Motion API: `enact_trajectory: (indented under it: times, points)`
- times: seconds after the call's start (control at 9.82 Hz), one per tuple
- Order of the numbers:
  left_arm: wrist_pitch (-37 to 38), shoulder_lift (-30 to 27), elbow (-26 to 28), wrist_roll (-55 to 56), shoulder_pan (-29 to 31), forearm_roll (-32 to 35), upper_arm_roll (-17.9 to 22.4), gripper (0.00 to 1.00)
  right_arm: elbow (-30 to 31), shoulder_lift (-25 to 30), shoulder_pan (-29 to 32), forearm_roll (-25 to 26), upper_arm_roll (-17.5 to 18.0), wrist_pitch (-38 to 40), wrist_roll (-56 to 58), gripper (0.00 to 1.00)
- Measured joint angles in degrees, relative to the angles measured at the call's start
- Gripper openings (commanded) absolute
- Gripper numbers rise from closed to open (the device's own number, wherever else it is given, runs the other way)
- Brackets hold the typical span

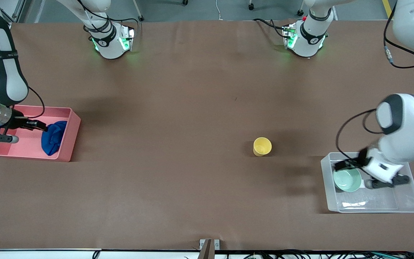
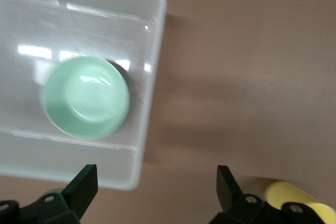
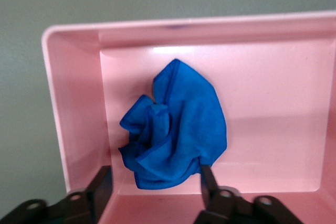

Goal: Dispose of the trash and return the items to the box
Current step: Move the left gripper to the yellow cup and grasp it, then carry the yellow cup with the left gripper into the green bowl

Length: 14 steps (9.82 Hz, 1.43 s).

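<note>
— Nearest the front camera sits the clear box (image 1: pixel 404 207), at the left arm's end of the table, and the green bowl (image 1: pixel 347 179) is upright inside it, close to the wall that faces the middle of the table.

— And the left gripper (image 1: pixel 350 166)?

— Over that same box, well above the bowl. In the left wrist view its fingers (image 2: pixel 84 181) stand wide apart with nothing between them; the bowl (image 2: pixel 85 97) lies in the box (image 2: pixel 149 77) below.

— Where's the yellow cup (image 1: pixel 262 146)?

— Upright on the bare table (image 1: pixel 178 108), well apart from the box, toward the middle and a little farther from the front camera. An edge of it (image 2: pixel 299 200) shows in the left wrist view too.

— And the blue cloth (image 1: pixel 53 137)?

— Crumpled in the pink bin (image 1: pixel 71 138) at the right arm's end, against the wall nearest the table's middle.

— Is the right gripper (image 1: pixel 43 126) holding it?

— I think not. It hangs over the bin well above the cloth, and its fingers (image 3: pixel 207 179) look spread above the wad (image 3: pixel 176 129), with the tips well clear of it.
</note>
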State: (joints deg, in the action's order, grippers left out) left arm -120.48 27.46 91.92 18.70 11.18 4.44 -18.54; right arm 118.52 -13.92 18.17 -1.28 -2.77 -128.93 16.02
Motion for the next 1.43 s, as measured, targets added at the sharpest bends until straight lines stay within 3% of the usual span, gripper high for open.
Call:
enact_trajectory:
  times: [0.2,0.51,0.61,0.81,1.02,1.12,1.43]
  points:
    - [-1.3,-2.0,5.4,13.3,-4.4,2.5,-2.3,1.00,-2.8,1.0,-1.7,0.0,0.3,2.0,-0.6,1.00]
    - [-11.1,-2.1,13.9,32.7,-13.5,8.3,-2.3,0.95,-8.8,5.2,-6.5,0.0,0.5,10.3,-4.2,1.00]
    - [-15.0,-1.8,16.9,35.9,-14.4,9.0,-2.3,0.84,-9.8,7.2,-7.9,0.0,0.6,11.7,-4.5,1.00]
    - [-18.9,-0.5,19.9,38.0,-14.7,9.1,-2.3,0.54,-10.2,11.9,-11.0,0.0,0.7,16.1,-7.3,1.00]
    - [-21.6,1.6,20.2,40.2,-15.1,9.1,-2.3,0.09,-10.3,16.7,-13.8,0.0,0.8,21.3,-9.8,1.00]
    - [-22.4,2.2,20.2,40.8,-15.5,9.1,-2.3,0.00,-10.3,18.9,-14.9,0.0,0.8,23.6,-10.8,1.00]
    - [-22.8,2.1,18.4,41.1,-15.6,9.1,-2.3,0.00,-15.6,22.4,-16.4,0.0,0.9,32.4,-12.4,1.00]
